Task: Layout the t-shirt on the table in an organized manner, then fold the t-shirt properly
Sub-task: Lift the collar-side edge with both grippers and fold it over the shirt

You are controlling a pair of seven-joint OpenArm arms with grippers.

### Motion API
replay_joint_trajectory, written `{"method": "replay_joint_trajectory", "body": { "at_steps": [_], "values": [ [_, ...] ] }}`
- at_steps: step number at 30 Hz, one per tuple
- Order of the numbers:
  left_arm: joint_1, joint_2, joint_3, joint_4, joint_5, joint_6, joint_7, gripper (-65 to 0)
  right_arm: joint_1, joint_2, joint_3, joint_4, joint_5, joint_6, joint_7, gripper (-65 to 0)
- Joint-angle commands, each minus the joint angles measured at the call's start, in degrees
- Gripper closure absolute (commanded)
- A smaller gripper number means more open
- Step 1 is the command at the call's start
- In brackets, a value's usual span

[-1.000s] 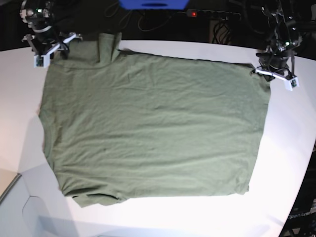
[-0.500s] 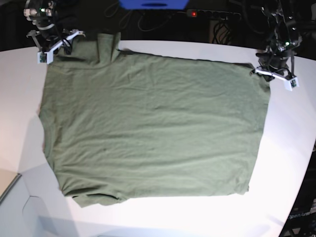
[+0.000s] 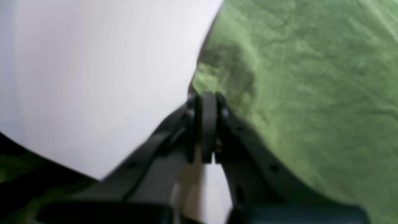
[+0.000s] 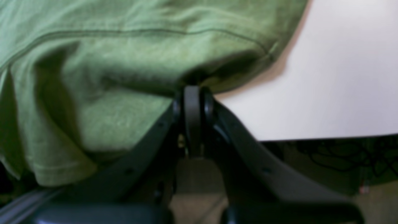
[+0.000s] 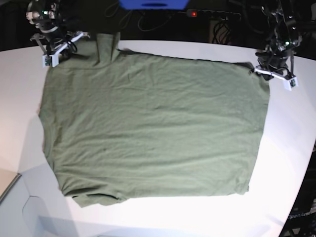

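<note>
The olive-green t-shirt [image 5: 153, 123] lies spread nearly flat over the white table [image 5: 291, 148], its far-left part hanging past the back edge. My right gripper [image 5: 63, 48] is at that far-left corner. In the right wrist view its jaws [image 4: 192, 88] are shut on a bunched fold by the stitched hem of the t-shirt [image 4: 130, 46]. My left gripper [image 5: 260, 69] is at the far-right corner. In the left wrist view it [image 3: 208, 95] is shut, pinching the edge of the t-shirt [image 3: 311, 77] where cloth meets bare table [image 3: 93, 77].
Behind the table's back edge are a blue object [image 5: 153, 4], a power strip with a red light [image 5: 193, 13] and dark cables. The table curves away at the right, and a lower grey ledge [image 5: 10, 190] shows at the front left.
My right gripper has shifted a little right toward the shirt's far-left corner and closed on the cloth. The left gripper and the shirt have not moved.
</note>
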Motion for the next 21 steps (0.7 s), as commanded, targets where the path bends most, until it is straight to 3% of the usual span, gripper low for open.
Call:
{"method": "replay_joint_trajectory", "body": {
  "at_steps": [1, 5, 16, 21],
  "values": [
    [0.52, -0.14, -0.18, 1.88, -0.26, -0.12, 0.51, 0.0, -0.15, 0.05, 1.06, 2.88, 0.42, 0.04, 0.96, 0.0],
    [0.35, -0.14, -0.18, 5.75, -0.26, -0.12, 0.86, 0.0, 1.78, 0.05, 1.94, 7.80, 0.33, 0.04, 0.52, 0.0],
    [-5.10, -0.14, -0.18, 7.68, -0.18, -0.12, 1.03, 0.0, 10.31, 0.40, 1.94, 7.71, 0.15, 0.04, 0.35, 0.0],
    [-8.09, -0.05, -0.18, 7.68, -0.09, -0.12, 1.03, 0.0, 15.58, 1.98, 1.94, 5.16, 0.06, 0.04, -3.87, 0.0]
  ]
}}
